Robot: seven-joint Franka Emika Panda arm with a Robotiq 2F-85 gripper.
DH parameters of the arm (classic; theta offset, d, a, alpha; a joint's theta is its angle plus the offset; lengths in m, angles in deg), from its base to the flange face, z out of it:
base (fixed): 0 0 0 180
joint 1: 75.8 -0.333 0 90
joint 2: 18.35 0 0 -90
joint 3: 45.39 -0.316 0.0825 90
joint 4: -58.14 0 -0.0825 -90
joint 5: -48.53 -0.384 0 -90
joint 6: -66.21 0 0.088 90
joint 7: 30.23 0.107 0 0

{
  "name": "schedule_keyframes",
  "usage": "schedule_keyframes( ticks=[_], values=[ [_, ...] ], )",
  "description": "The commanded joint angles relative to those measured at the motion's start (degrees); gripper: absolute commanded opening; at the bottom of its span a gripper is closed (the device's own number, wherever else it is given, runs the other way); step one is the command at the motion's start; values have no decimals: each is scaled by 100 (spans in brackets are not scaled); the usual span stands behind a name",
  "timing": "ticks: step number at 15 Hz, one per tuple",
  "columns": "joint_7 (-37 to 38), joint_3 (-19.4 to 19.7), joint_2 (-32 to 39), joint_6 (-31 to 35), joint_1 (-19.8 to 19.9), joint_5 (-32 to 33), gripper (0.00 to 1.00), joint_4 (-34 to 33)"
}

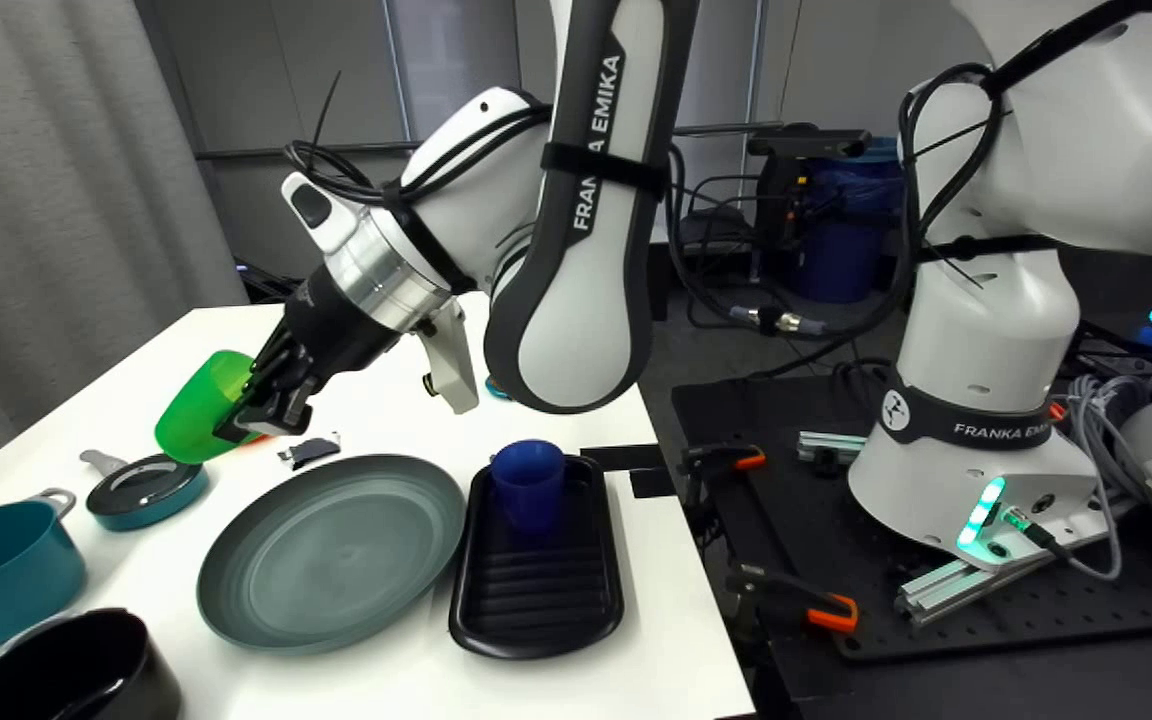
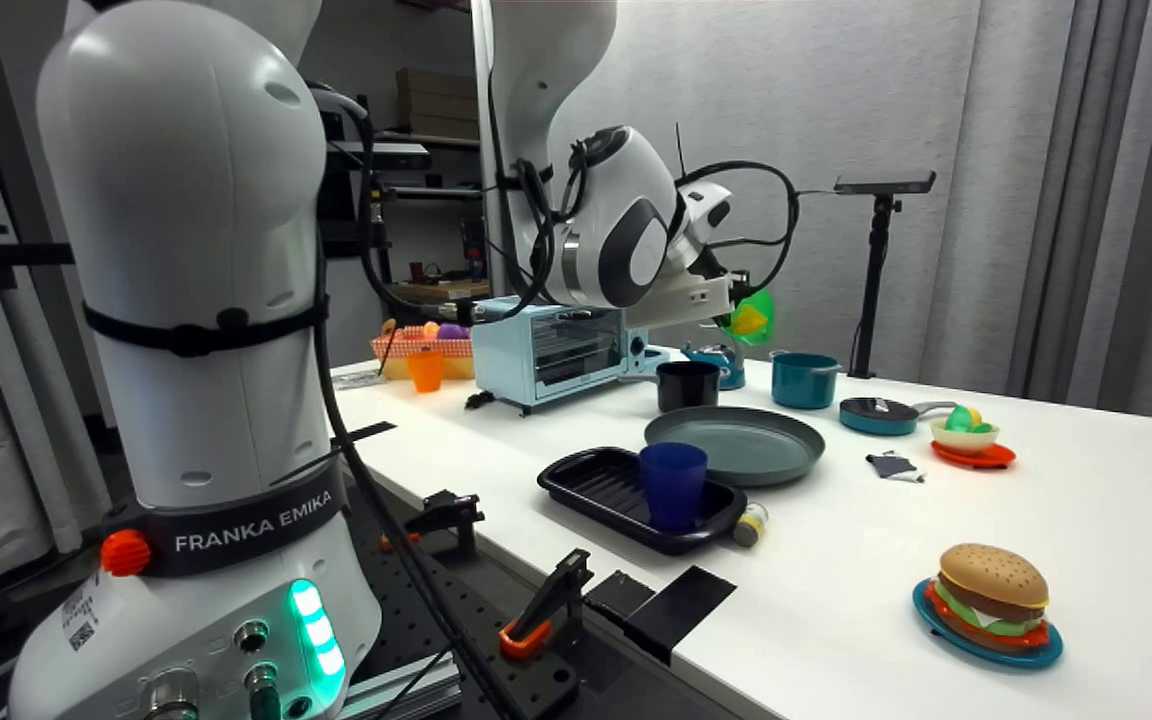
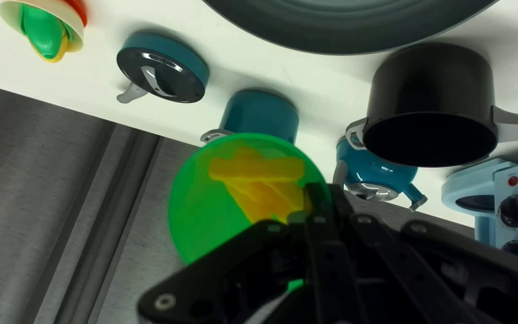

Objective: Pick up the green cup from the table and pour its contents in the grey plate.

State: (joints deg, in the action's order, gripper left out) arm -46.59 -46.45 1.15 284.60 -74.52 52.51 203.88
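Note:
The green cup (image 1: 198, 415) is held tilted in the air above the far part of the white table (image 1: 671, 610). It also shows in an exterior view (image 2: 760, 312) and in the wrist view (image 3: 205, 211). Its contents, several yellow pieces (image 3: 256, 168), show through the green plastic. My gripper (image 3: 328, 193) is shut on the cup's wall near its edge; it also shows in an exterior view (image 1: 254, 412). The grey plate (image 1: 336, 560) lies on the table, apart from the cup; it shows at the top of the wrist view (image 3: 353, 40). No yellow pieces show on its visible part.
A black tray (image 1: 536, 610) with a blue cup (image 1: 528, 485) stands beside the plate. A teal pot (image 1: 6, 570), a black pot (image 1: 66, 670) and a lidded teal pan (image 1: 146, 490) stand around it. A light blue toaster oven (image 2: 576, 350) and a toy burger (image 2: 991, 595) are farther off.

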Motion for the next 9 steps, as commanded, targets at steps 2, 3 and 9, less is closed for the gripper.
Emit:
schedule_keyframes(
  ticks=[2,3,9],
  values=[
    [6,192,464,1054,-417,-404,1,-67],
    [-53,216,519,1229,-483,-470,1,-92],
    [-278,326,610,2188,-769,-875,1,-193]
  ],
)
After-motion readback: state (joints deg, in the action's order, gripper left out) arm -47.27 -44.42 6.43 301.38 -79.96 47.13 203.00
